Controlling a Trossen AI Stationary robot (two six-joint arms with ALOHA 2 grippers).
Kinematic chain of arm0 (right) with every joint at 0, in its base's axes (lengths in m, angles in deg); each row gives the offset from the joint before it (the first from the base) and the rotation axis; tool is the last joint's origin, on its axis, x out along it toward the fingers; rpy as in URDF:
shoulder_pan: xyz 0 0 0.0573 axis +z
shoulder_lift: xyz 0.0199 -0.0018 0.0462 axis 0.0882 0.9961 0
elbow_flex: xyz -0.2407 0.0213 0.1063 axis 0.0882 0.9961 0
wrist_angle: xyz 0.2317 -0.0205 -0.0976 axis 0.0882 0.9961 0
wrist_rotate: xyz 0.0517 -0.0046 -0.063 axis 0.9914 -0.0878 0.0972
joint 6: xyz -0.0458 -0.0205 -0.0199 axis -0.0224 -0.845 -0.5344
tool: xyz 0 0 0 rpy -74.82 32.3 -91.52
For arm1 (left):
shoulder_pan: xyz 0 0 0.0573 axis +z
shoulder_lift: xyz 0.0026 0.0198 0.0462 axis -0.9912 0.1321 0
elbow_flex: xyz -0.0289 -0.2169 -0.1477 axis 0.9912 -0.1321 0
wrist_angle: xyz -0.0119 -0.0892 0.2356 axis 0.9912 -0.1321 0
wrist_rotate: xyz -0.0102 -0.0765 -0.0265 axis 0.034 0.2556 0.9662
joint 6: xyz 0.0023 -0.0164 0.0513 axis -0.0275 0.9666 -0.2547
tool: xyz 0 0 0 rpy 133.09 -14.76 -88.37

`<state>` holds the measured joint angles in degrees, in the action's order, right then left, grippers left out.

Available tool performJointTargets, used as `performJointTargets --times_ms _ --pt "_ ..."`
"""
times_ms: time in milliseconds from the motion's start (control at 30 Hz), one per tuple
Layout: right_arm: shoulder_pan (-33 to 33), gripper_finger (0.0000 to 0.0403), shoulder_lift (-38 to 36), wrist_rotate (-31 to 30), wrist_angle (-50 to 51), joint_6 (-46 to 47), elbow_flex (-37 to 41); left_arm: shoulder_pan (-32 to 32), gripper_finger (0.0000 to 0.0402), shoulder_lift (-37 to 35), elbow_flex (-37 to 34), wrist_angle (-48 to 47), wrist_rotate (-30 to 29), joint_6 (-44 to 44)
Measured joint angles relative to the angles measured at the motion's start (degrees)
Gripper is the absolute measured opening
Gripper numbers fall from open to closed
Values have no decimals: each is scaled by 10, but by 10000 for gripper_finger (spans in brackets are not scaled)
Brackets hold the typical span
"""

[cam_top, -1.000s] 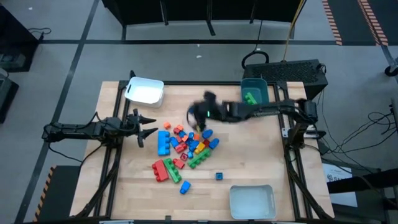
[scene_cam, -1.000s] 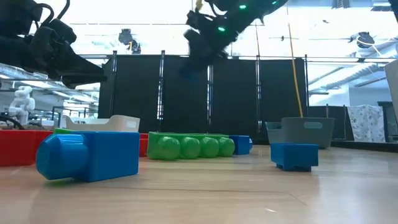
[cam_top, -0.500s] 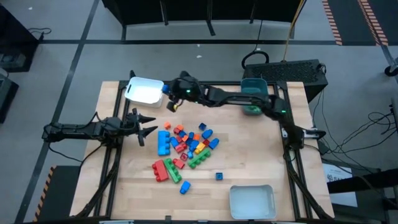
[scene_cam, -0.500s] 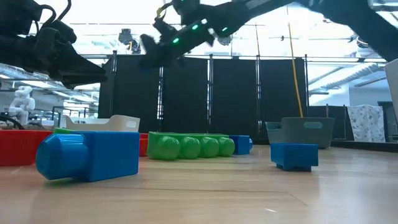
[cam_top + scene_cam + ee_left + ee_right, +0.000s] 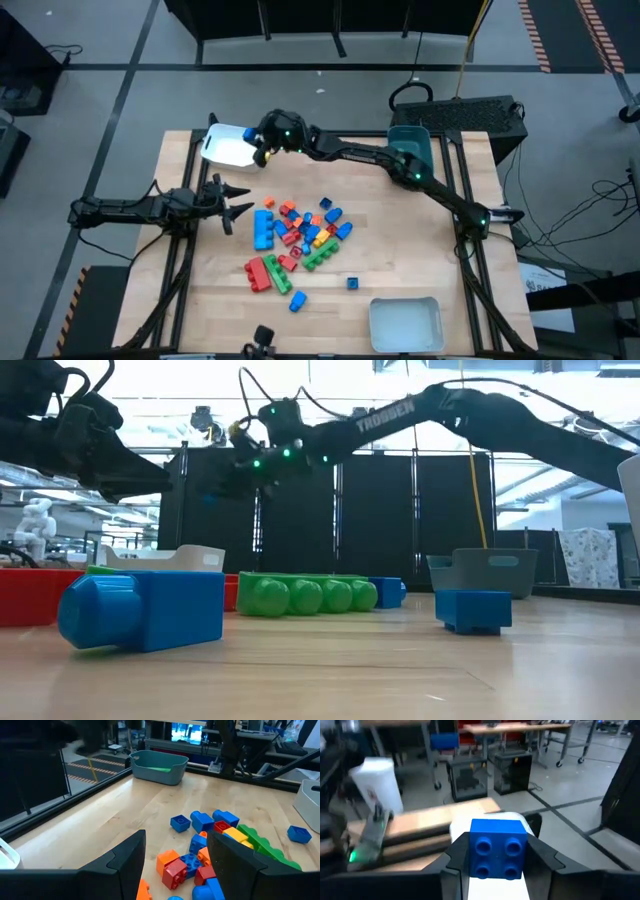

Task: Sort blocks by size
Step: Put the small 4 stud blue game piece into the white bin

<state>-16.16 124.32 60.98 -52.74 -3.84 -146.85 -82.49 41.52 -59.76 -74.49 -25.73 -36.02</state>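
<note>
The blocks lie in a loose pile (image 5: pixel 300 235) of red, blue, green, orange and yellow bricks at mid table; the pile also shows in the left wrist view (image 5: pixel 210 845). My right gripper (image 5: pixel 262 138) reaches over the white tray (image 5: pixel 230 147) at the far left and is shut on a small blue four-stud block (image 5: pixel 499 847). My left gripper (image 5: pixel 240 200) waits open and empty at the table's left side, left of the pile. My right gripper pinches the blue block by its two opposite side walls (image 5: pixel 472 851) between its two fingers (image 5: pixel 456 855). The studded face is turned toward the wrist camera. The block is lifted clear, above the white tray (image 5: pixel 496 892).
A teal tray (image 5: pixel 410 150) holding a green block stands at the far right, and a pale tray (image 5: pixel 405 325) at the near right. In the low view a blue block (image 5: pixel 140 610), a green bar (image 5: pixel 305 595) and a small blue block (image 5: pixel 472 610) lie on the table.
My right gripper has swung from above the pile toward the table's far left corner, carrying the blue block, and is now over the white tray. The arm has stretched out across the far side of the table.
</note>
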Motion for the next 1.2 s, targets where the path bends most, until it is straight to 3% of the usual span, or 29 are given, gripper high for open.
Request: performJointTargets --times_ms 467,800,900,1067,1133,1200 --pt "-13 110 16 14 -11 69 0 0 212 0 0 0 0 1" --pt "-13 110 78 45 -86 155 -8 0 212 0 0 0 -1 2" --pt "-13 110 78 51 -87 154 -9 0 212 0 0 3 -79 1" --pt "-13 110 63 56 -88 124 -9 1 212 0 -3 30 -336 -1" --pt "-13 110 47 66 -78 118 -9 5 212 0 -3 64 -364 -20" --pt "-13 110 35 78 -64 105 -11 17 212 0 -3 90 -350 -44"
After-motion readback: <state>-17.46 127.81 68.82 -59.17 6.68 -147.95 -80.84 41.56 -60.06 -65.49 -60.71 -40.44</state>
